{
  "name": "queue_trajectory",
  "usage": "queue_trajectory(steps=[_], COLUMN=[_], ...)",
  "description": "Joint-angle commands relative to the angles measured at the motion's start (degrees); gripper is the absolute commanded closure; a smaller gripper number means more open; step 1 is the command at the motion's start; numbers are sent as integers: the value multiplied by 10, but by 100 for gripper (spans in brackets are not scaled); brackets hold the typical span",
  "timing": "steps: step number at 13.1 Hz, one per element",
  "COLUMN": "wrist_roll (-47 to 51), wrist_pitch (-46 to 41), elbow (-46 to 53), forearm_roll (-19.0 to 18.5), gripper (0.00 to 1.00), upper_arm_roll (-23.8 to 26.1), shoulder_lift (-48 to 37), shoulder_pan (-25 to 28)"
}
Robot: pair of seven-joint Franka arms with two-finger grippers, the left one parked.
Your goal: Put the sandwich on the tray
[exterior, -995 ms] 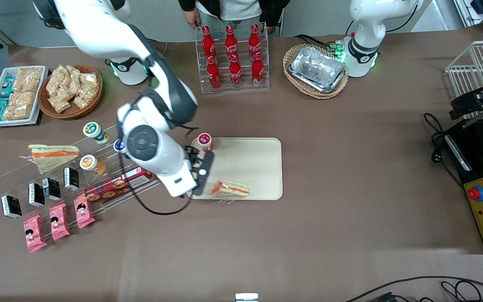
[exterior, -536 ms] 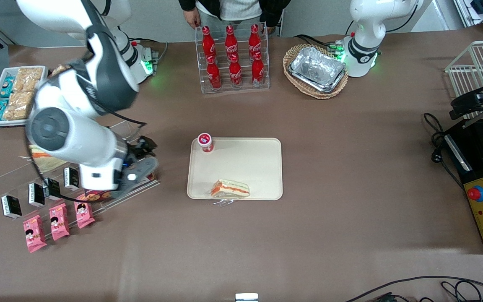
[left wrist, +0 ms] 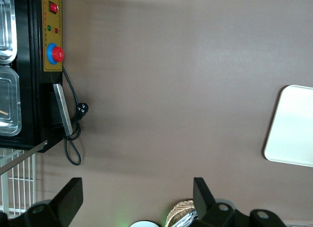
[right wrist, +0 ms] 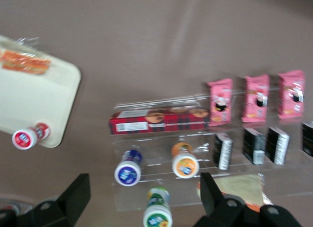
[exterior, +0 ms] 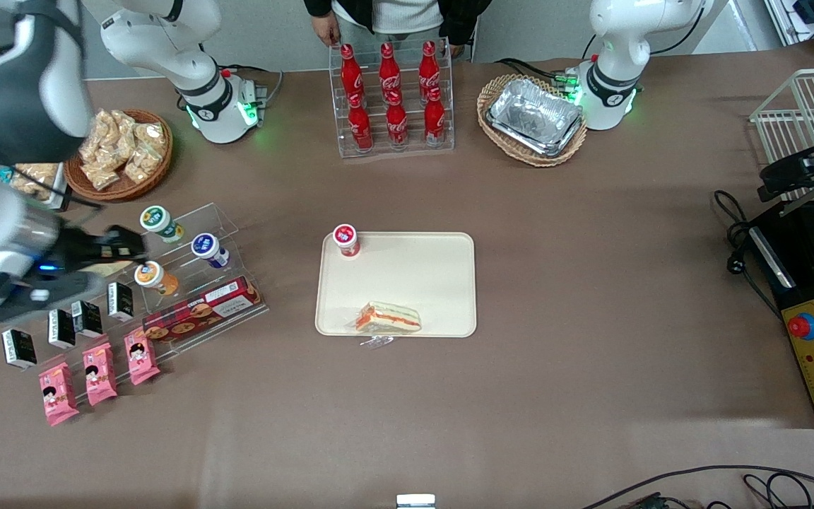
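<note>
The working arm blocks most of the white snack bin (exterior: 29, 180) and the wrapped wedge on the acrylic rack (exterior: 188, 283). The gripper (exterior: 107, 249) is blurred. The tray (left wrist: 293, 129) runs off the left wrist view's edge.

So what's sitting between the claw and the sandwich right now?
In the front view, the clear rack of cups and cookie box lies between the claw and the sandwich.

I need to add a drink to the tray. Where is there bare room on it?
The tray is bare across its middle and toward the parked arm's end, between the red-capped bottle and the sandwich. The open claw is away over the crowded snack rack.
</note>
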Motion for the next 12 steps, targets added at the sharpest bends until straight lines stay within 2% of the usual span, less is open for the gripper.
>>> queue_trajectory(steps=[1, 4, 10, 12], wrist_roll=[11, 10, 23, 77], wrist_pitch=[79, 170, 153, 153], elbow=[-106, -198, -197, -196], forearm_roll=[-9, -10, -29, -31], gripper=[0, 0, 0, 0], upper_arm_roll=[-58, -100, -106, -103], shoulder_lift=[-84, -145, -151, -151], shoulder_pan=[8, 8, 13, 16])
